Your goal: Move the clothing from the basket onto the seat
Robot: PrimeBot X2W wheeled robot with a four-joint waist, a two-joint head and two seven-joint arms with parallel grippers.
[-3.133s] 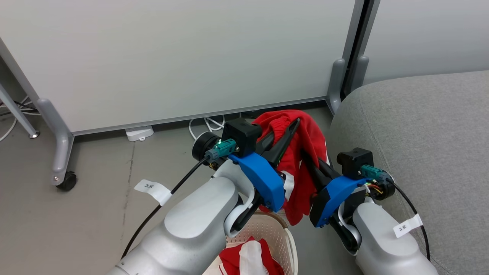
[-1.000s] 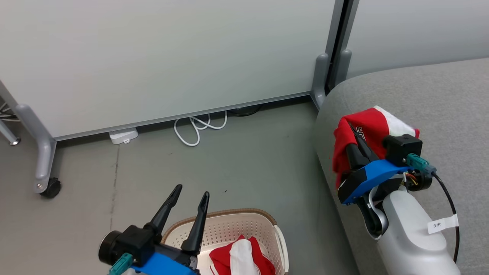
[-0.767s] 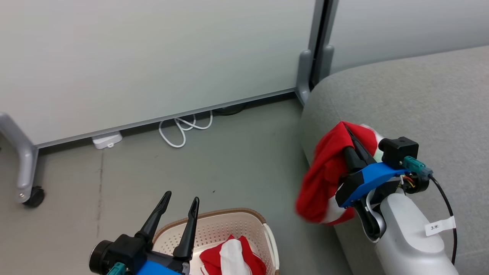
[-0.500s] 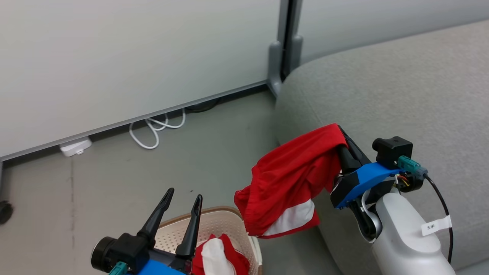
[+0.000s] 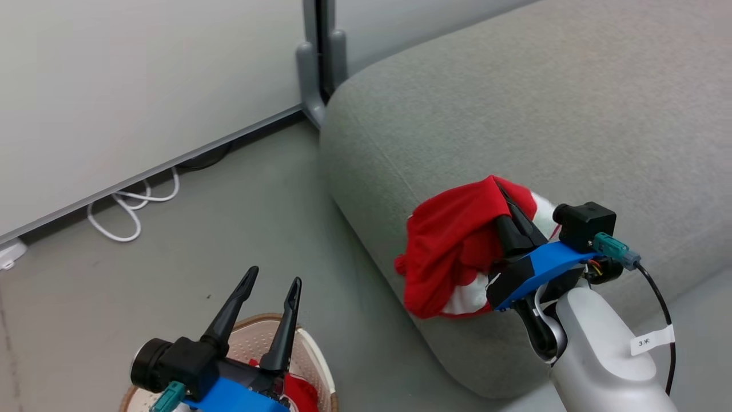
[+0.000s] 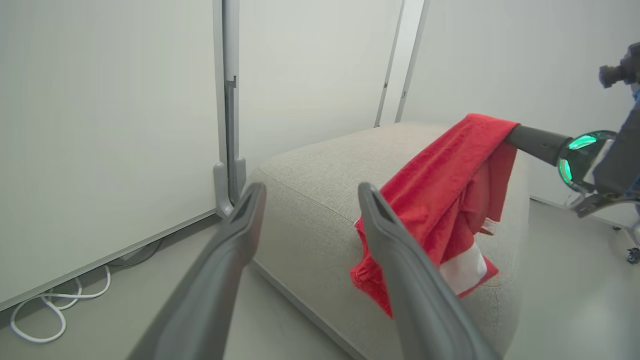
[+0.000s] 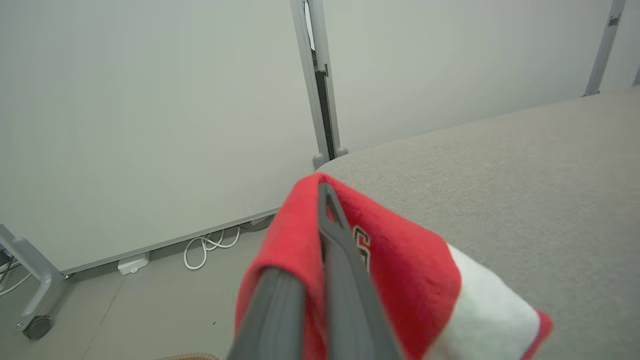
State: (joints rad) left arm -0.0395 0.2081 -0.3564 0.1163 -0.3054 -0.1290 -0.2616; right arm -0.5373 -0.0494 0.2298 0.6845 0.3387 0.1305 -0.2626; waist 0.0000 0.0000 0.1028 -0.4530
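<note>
Swinging across with the turning head camera, the right gripper (image 5: 503, 197) has carried the red garment (image 5: 452, 246) from out over the floor to the seat (image 5: 514, 103). Its fingers are pinched together on the fabric, which drapes over them and down the seat's rounded front edge. Whether the cloth's weight already rests on the cushion I cannot tell. I judge garment 1 is nearly delivered: it wants carrying a little further onto the flat top before release, or it may slide off the edge. The left gripper (image 5: 274, 276) hangs with fingers apart and empty just above the basket (image 5: 311, 355) on the floor. Inside the basket a patch of red cloth (image 5: 297, 393) shows, probably garment 2, not yet moved
</note>
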